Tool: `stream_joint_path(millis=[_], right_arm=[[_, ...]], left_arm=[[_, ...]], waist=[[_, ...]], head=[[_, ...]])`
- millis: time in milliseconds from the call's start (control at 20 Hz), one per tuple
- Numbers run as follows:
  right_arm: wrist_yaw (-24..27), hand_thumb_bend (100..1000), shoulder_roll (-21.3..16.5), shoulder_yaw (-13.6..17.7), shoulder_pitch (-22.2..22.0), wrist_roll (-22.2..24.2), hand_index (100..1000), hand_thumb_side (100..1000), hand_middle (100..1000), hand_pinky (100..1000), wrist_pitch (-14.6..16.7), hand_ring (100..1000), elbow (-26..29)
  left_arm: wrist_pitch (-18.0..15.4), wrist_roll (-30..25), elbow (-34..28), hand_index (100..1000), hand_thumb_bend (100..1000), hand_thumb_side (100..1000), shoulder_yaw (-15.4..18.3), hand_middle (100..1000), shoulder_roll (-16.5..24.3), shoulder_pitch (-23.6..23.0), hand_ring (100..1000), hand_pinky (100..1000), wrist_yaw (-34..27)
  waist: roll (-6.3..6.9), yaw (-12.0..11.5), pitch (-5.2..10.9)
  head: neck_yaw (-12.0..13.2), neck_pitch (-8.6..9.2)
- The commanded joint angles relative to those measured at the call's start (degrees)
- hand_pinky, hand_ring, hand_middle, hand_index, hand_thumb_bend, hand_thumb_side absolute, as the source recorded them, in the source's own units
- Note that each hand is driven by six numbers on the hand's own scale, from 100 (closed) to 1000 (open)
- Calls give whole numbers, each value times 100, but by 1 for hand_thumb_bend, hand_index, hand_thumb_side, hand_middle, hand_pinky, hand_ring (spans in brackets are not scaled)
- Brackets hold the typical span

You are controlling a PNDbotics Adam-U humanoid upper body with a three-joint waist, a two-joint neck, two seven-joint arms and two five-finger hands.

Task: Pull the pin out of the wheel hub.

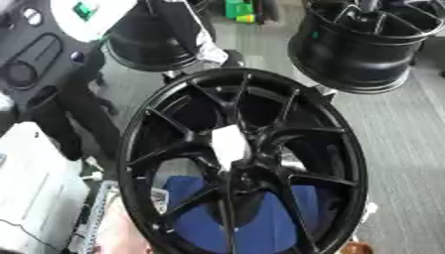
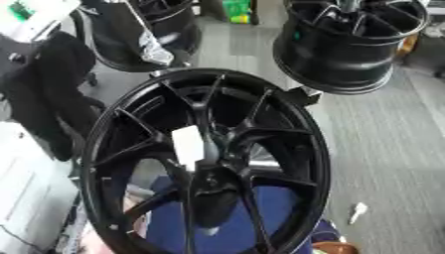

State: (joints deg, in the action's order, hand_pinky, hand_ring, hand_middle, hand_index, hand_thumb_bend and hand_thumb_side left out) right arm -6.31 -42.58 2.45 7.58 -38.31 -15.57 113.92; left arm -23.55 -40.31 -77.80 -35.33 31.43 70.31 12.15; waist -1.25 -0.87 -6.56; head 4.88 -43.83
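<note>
**Black wheel hub fills the view, pale piece at its centre, left robot hand near its far rim**

Black and glossy, the wheel hub (image 1: 243, 163) lies face up, taking up most of both eye views. Its thin spokes run from the rim to a dark centre. Just above and left of that centre sits a pale, whitish, roughly rectangular piece (image 1: 230, 145); this is probably the pin or a tag on it, though you cannot tell its true shape from here. Blue material (image 1: 260, 221) shows through the lower spokes, behind the wheel.

Only the left robot hand can be made out. A dark jointed form (image 1: 52, 94) hangs at the upper left and is part of the left arm, its hand open, with pale silvery fingers just above the wheel's far rim. The right one is out of view.

Two more black wheels stand further back on the grey floor (image 1: 400, 149): one at upper right (image 1: 365, 44), one at upper left (image 1: 156, 39).

Judging from this, the reach has begun. To do it well, bring one robot hand in squarely toward the centre, between the spokes, rather than across them. Close thumb and fingers on the pale piece itself, not on a spoke. Pull straight out along its own line, away from the wheel's face; a sideways tug could jam it or rock the wheel. Consider steadying the rim with the other robot hand.
</note>
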Motion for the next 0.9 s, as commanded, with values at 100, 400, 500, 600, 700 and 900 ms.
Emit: stream_joint_path(millis=[100, 400, 500, 600, 700, 900], right_arm=[[58, 100, -216, 41, 73, 11, 711, 358, 694, 854, 11, 724, 67], [82, 100, -208, 15, 79, 8, 711, 368, 693, 854, 17, 722, 67], [86, 100, -216, 10, 78, 11, 711, 367, 693, 854, 18, 722, 67], [88, 100, -219, 8, 72, 10, 710, 372, 692, 854, 14, 722, 67], [96, 100, -214, 4, 68, 4, 710, 377, 692, 854, 11, 721, 67], [108, 100, -207, -9, 63, 4, 709, 387, 692, 854, 12, 721, 67]], left_arm=[[-1104, -1158, -39, 856, 403, 346, -162, 749, 96, 137, 792, 798, -34], [-1409, -1166, -398, 850, 500, 250, -397, 751, 361, 40, 801, 807, 78], [-1508, -1166, -461, 846, 510, 233, -501, 751, 473, -44, 800, 807, 169], [-1567, -1166, -499, 844, 503, 247, -562, 750, 570, -130, 797, 804, 201], [-1600, -1166, -585, 836, 504, 248, -611, 747, 675, -209, 793, 801, 155], [-1628, -1166, -791, 821, 522, 256, -672, 735, 884, -340, 785, 795, 102]], waist=[[3, 11, 56], [22, 6, 47], [26, 9, 45], [30, 10, 44], [35, 8, 41], [49, 0, 33]], head=[[-27, -29], [-38, -29], [-48, -29], [-49, -29], [-61, -29], [-63, -29]])
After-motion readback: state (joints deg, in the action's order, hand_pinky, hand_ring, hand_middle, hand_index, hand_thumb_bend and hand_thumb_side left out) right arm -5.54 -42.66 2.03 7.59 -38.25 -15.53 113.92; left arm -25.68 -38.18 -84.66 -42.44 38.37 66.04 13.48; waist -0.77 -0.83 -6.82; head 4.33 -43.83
